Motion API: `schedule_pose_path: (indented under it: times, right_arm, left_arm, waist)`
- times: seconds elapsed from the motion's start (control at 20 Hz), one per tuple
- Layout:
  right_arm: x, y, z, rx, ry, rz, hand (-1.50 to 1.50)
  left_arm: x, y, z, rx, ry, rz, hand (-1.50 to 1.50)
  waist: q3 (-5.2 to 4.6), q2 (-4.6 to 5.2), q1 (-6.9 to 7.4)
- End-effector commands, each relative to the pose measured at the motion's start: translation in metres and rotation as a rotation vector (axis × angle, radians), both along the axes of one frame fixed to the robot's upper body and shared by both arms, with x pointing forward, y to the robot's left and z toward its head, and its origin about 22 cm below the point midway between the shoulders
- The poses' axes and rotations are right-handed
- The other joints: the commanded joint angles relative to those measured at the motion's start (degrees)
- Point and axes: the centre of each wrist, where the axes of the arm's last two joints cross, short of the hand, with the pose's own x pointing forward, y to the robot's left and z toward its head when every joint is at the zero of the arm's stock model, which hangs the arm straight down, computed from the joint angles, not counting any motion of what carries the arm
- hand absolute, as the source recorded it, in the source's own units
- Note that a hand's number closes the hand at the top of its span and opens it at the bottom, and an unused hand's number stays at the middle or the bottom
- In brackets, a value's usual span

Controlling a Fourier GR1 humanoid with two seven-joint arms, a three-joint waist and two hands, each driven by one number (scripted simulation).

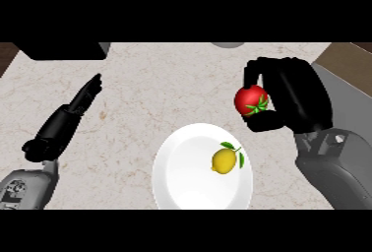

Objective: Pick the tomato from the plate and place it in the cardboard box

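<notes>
My right hand [294, 93] is curled round a red tomato [251, 100] with a green stalk, holding it above the counter just beyond the plate's far right rim. The white plate [181, 167] lies at the lower middle and carries a yellow lemon [224, 160] with a green leaf. My left hand [81, 101] shows at the left with straight fingers pointing away, holding nothing. Part of the cardboard box shows at the right edge, behind my right hand.
The counter is pale speckled stone [167, 83]. A dark block [62, 49] sits at the far left corner, and a grey round object [227, 45] peeks in at the top edge. Dark wood [349, 54] shows past the counter's right edge.
</notes>
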Motion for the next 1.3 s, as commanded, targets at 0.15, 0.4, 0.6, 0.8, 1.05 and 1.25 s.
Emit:
schedule_pose_path:
  times: [0.15, 0.4, 0.6, 0.8, 1.05, 1.25]
  right_arm:
    - [0.017, -0.057, 0.037, 0.169, -0.078, -0.276, 1.5]
    - [0.036, -0.132, 0.05, 0.212, -0.059, -0.383, 1.5]
    - [0.057, -0.169, 0.063, 0.112, -0.057, -0.442, 1.5]
    - [0.072, -0.19, 0.052, 0.019, 0.121, -0.463, 1.5]
    - [0.07, -0.24, 0.027, 0.021, 0.381, -0.447, 1.5]
    - [0.072, -0.267, 0.022, -0.017, 0.489, -0.409, 1.5]
  left_arm:
    - [0.01, -0.003, 0.005, -0.001, -0.001, -0.004, 0.0]
    - [0.002, 0.003, 0.005, -0.004, -0.024, -0.021, 0.0]
    - [0.002, -0.002, 0.009, 0.009, -0.004, -0.025, 0.0]
    - [0.001, -0.013, 0.011, 0.001, -0.005, -0.028, 0.0]
    - [0.009, -0.004, 0.003, 0.012, -0.002, -0.034, 0.0]
    - [0.007, -0.013, 0.004, 0.004, 0.0, -0.036, 0.0]
  waist:
    - [0.01, 0.32, 0.27]
    - [0.04, 0.4, 0.75]
    - [0.02, 0.49, 1.44]
    - [0.01, 0.6, 2.09]
    - [0.03, 0.75, 1.67]
    - [0.04, 0.74, 1.88]
